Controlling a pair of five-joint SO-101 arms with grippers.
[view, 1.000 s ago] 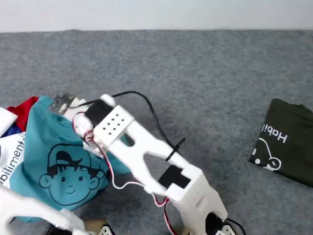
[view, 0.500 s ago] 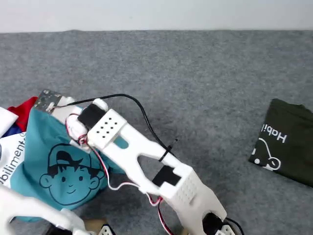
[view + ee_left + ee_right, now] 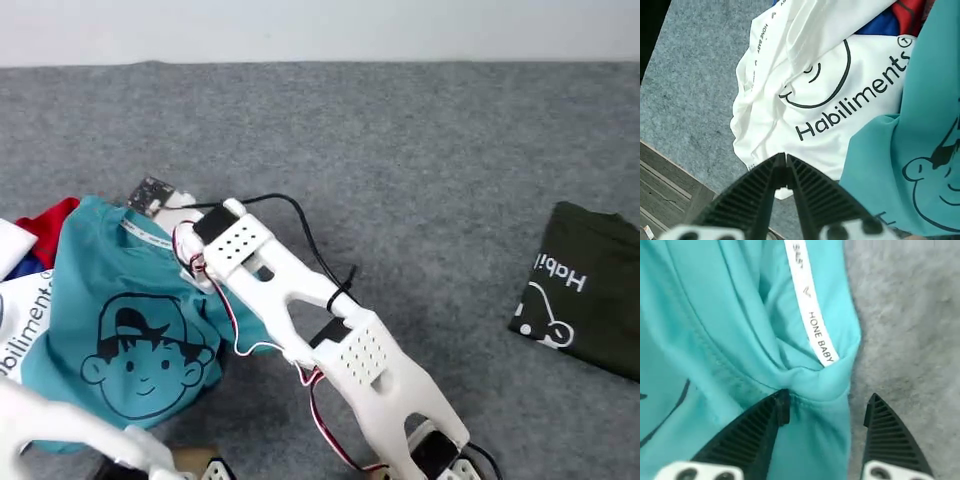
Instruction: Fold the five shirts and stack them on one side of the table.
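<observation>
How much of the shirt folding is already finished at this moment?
Done: one green shirt looks folded, lying alone on the table. In hand: the right gripper, fingers open, sits around the collar of the teal shirt. Left: the teal shirt, the white shirt, the red shirt and the blue shirt lie unfolded in one pile, so four remain to fold and stack.

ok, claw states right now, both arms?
Left claw: closed, holding nothing.
Right claw: open, straddling a bunched fold of the teal cotton shirt, not clamped on it.
</observation>
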